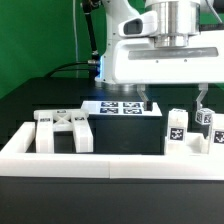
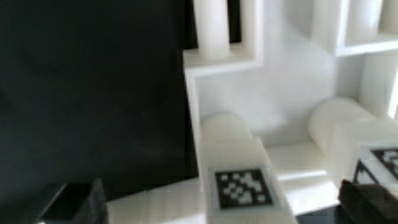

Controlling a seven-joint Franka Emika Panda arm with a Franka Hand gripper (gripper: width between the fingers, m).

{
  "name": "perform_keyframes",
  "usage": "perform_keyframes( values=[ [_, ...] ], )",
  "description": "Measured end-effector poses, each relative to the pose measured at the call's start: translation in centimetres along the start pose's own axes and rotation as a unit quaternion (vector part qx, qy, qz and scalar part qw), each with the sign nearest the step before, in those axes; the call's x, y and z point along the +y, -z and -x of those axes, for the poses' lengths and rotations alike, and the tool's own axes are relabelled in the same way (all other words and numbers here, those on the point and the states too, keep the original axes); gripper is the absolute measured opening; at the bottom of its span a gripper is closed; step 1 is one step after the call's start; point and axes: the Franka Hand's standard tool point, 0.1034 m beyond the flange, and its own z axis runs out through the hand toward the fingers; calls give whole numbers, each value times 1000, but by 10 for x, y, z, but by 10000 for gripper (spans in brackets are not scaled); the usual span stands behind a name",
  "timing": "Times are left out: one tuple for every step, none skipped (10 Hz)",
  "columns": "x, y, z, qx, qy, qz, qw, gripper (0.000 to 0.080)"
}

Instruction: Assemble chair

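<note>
The gripper (image 1: 176, 101) hangs under the arm's white hand with its jaws spread wide and nothing between them. One of its fingers (image 1: 150, 97) comes down just beside the marker board (image 1: 120, 106), and the other comes down over a cluster of chair parts.

Below the gap stand the chair's square posts (image 1: 177, 128) - three upright white pieces with black-and-white tags. They are grouped close together toward the table's edge on the exterior view's right. The finger on that side ends just above the tallest post, and this view is too coarse to show whether it touches.

The wrist view is blurred. It seems to show two tagged post ends side by side among other white parts, with bare black table (image 1: 40, 108) next to them.

The cross-braced frame (image 1: 64, 130) is well apart from the posts, toward the table's edge on the exterior view's left. It stands upright and carries small tags.

The marker board lies flat around the middle of the table, between the frame and the posts and farther from the exterior camera than both.

The long low border wall (image 1: 110, 160) runs along the table's edge nearest that camera - it turns back at the corner on the exterior view's left. The frame and the posts stand just behind it.
</note>
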Motion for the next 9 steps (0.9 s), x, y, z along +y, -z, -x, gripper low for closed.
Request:
perform_keyframes(
  values=[
    [1,-8,2,5,1,5,1000,649],
    [2,-16,5,6,2,9,1000,649],
    [4,-22,7,6,2,13,1000,649],
    [5,-26,9,6,3,16,1000,649],
    [3,-31,13,3,-1,17,1000,649],
    [2,-37,15,2,-3,19,1000,649],
    [2,-43,17,-1,-4,22,1000,649],
    [2,-48,20,-1,-4,24,1000,649],
    [2,-52,23,-3,-3,26,1000,649]
  ],
)
